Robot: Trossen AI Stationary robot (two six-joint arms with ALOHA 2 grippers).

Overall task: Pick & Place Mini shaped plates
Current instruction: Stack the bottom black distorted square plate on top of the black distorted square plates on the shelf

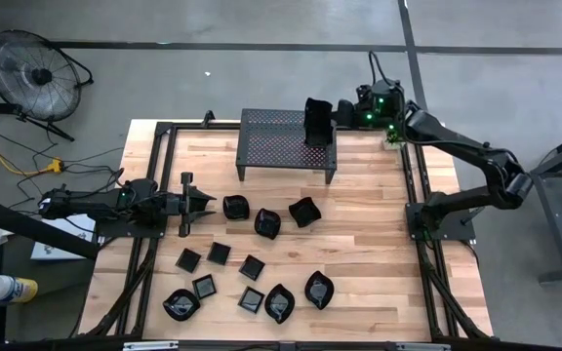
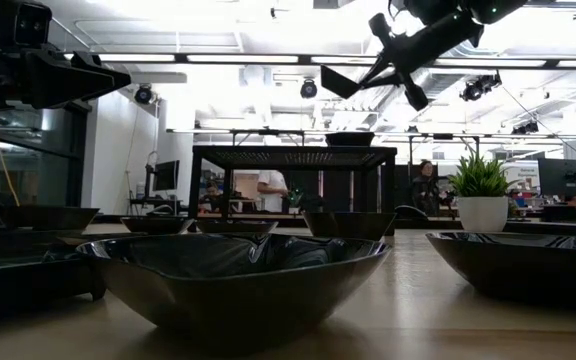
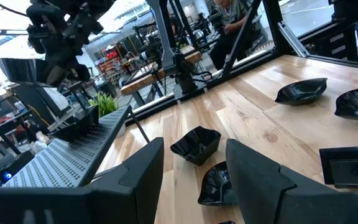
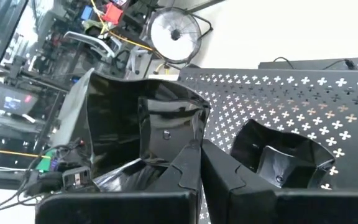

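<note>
- Spanning most of the high view, the wooden table (image 1: 359, 253) sits inside a dark metal frame (image 1: 154, 136), with grey floor around it and a round fan (image 1: 35, 70) off the far left corner
- Standing at the table's far edge is the large black perforated rack (image 1: 271, 136) on legs; one mini shaped plate (image 4: 278, 158) already rests on its top, seen in the right wrist view just beside the gripper
- Reaching in from the right side, the right arm (image 1: 466, 156) bends over the rack, and the right gripper (image 1: 322, 121) hangs above the rack's right part with its fingers pressed together on the rim of a held plate (image 4: 135, 130), a glossy wavy-edged square tilted up on edge
- Lying low along the table's left side, the left arm (image 1: 86, 203) points toward the middle; the left gripper (image 1: 198, 202) has its fingers spread with nothing between them, just beside the nearest dish (image 1: 235, 207)
- Scattered over the table's near half are the remaining mini shaped plates: three deeper wavy ones in a row at mid-table, that nearest dish, a second (image 1: 267, 223) and a third (image 1: 303, 211)
- Nearer the front edge lie flat squares such as one (image 1: 220, 253) and another (image 1: 252, 267), with leaf-like dishes at the front, one at the left (image 1: 180, 305) and one at the right (image 1: 319, 290)
- In the low view a wide dark bowl-like dish (image 2: 238, 275) fills the foreground, and a potted green plant (image 2: 480, 195) stands at the table's far right corner
</note>
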